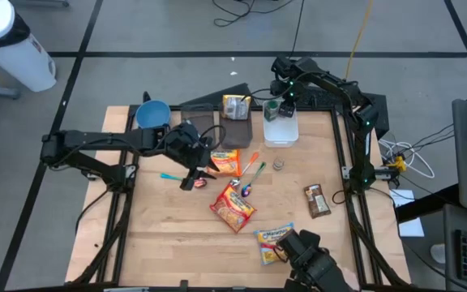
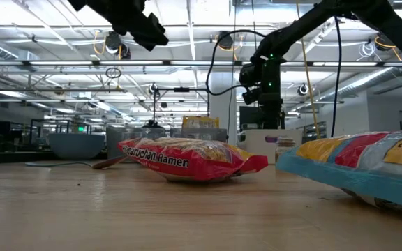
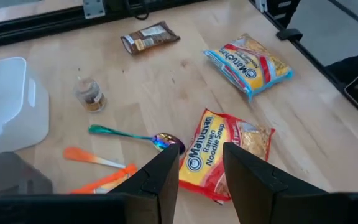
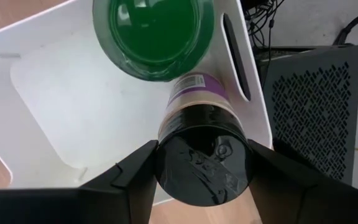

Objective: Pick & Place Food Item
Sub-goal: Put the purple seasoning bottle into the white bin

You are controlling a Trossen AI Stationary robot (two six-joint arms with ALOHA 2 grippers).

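My right gripper (image 1: pixel 280 107) is at the table's far side over a white bin (image 1: pixel 282 134), opening around a purple-labelled jar with a black lid (image 4: pixel 204 165). A green-lidded container (image 4: pixel 154 31) stands in the bin (image 4: pixel 48 106) beside it. My left gripper (image 3: pixel 201 168) is open and empty above the table, over a red Maruchan ramen pack (image 3: pixel 229 149) that lies flat on the wood. In the high view the left gripper (image 1: pixel 194 172) is left of the table's middle. A blue ramen pack (image 1: pixel 272 239) lies near the front edge. My right gripper has the jar between its two fingers at the lid end (image 4: pixel 166 155), one finger on each side of the black lid. The fingers point down into the bin, along the jar. The jar stands upright under the gripper; whether its bottom rests on the bin floor is hidden.
An orange snack pack (image 1: pixel 227 161), coloured spoons (image 1: pixel 254 169), a small spice jar (image 1: pixel 279 164) and a brown bar (image 1: pixel 317 200) lie about the table's middle and right. A blue bowl (image 1: pixel 152 113) and a yellow packet (image 1: pixel 235 105) sit at the far side.
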